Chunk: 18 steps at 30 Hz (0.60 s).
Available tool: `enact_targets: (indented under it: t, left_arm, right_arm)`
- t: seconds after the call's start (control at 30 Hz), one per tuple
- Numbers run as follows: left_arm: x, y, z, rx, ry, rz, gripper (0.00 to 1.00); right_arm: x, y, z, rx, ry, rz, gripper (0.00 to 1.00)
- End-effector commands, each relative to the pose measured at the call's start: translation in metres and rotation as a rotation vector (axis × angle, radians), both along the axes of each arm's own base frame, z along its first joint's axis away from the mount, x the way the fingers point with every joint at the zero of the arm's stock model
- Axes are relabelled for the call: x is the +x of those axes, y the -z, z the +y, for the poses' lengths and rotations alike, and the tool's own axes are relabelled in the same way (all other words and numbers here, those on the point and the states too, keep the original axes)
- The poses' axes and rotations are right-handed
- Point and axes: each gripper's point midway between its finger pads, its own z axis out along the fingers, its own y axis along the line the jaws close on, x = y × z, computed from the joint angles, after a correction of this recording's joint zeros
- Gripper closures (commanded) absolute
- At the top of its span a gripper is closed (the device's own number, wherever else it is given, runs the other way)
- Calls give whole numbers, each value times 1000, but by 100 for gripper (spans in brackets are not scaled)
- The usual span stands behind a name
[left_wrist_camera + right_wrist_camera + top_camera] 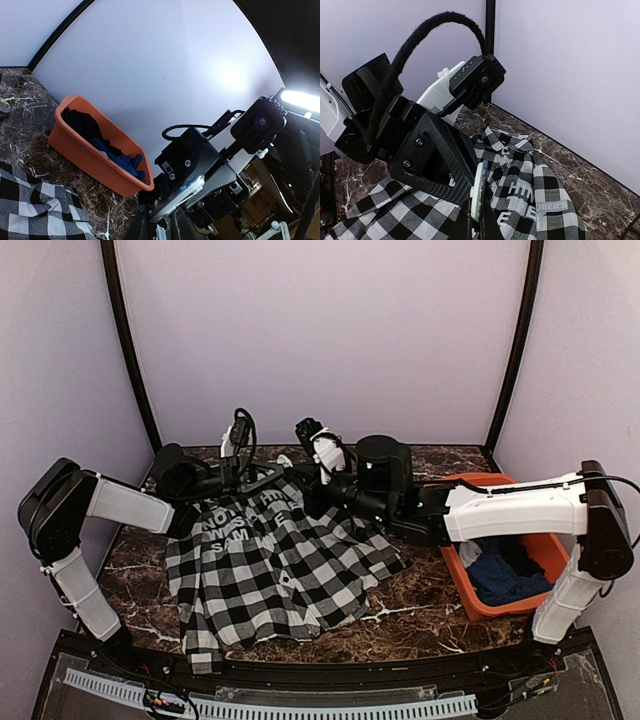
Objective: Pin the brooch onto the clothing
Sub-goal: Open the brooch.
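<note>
The black-and-white checked shirt (270, 570) lies spread on the marble table, white lettering up; it also shows in the right wrist view (535, 200) and the left wrist view (30, 210). Both grippers meet above the shirt's collar end. My right gripper (477, 225) is shut on the round brooch (479, 192), seen edge-on. My left gripper (162, 225) faces it and closes on the same brooch (182, 195) from the other side. In the top view the left gripper (268, 478) and right gripper (305, 480) nearly touch, and the brooch shows small and white between them.
An orange basket (465, 585) at the right holds a dark blue garment (505, 575) and dark clothes; it also shows in the left wrist view (85, 150). Walls close off the back and sides.
</note>
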Motion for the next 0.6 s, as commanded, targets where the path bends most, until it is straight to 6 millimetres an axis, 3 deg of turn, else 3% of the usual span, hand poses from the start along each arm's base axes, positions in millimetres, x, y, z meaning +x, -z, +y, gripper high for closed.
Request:
enact_targets:
  t: [0.0,0.17,0.33,0.57]
  left_arm:
    - [-18,-19,0,-42,37,-72,88]
    - [-24,-26,2,-57,55,-101,67]
    - [-28,-31,3,-69,69,-120,61]
    - [-26,-32,4,-92,64,-102,64]
  right_arm:
    - [-15,-14,12,28,-74,-35,100]
    - [0,-9,-2,32,6,18,100]
    - [6,-10,-16,57,32,47,100]
    - [4,-5,-13,55,11,56,100]
